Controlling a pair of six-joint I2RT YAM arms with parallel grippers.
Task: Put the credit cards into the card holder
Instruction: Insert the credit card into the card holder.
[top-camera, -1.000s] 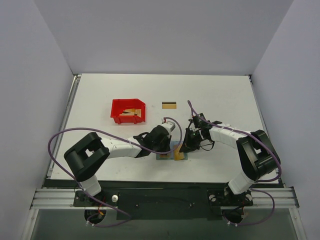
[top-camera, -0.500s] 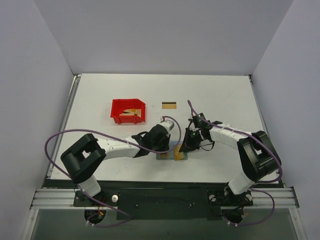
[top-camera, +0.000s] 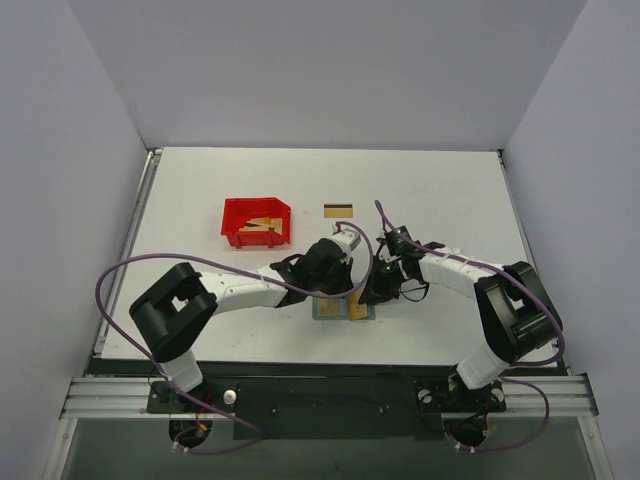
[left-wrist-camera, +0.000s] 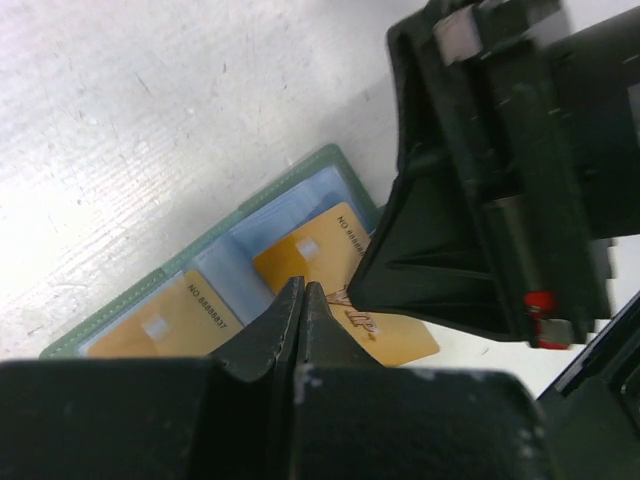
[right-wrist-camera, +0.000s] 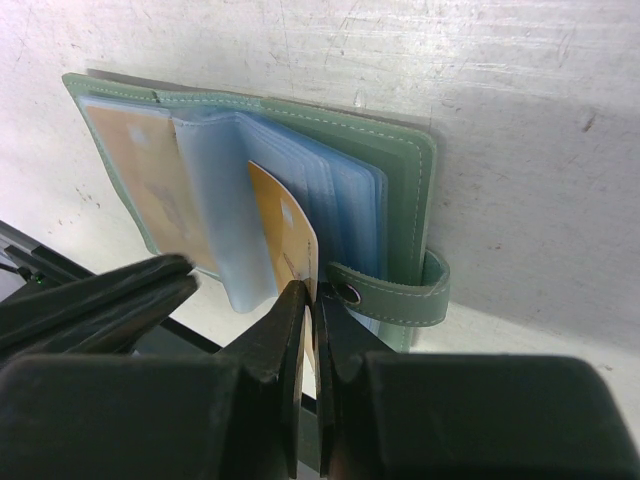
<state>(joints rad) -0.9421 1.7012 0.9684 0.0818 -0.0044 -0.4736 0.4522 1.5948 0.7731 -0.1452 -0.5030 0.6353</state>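
The grey-green card holder (top-camera: 330, 313) lies open near the table's front, and its light blue pockets show in the right wrist view (right-wrist-camera: 400, 165). One gold card (right-wrist-camera: 145, 175) sits in its left pocket. My right gripper (right-wrist-camera: 310, 295) is shut on the edge of another gold card (right-wrist-camera: 285, 230), standing in the middle pockets. In the left wrist view that card (left-wrist-camera: 395, 338) juts out past the holder (left-wrist-camera: 300, 180). My left gripper (left-wrist-camera: 302, 290) is shut and empty, with its tips just over the holder beside the right gripper (top-camera: 372, 292). One more card (top-camera: 338, 210) lies on the table farther back.
A red plastic bin (top-camera: 257, 222) with several gold cards inside stands at the back left of the holder. Both arms crowd together over the holder, with purple cables looping beside them.
My left gripper has moved right and a little back, over the holder and closer to the right gripper. The right gripper has stayed in place with its card.
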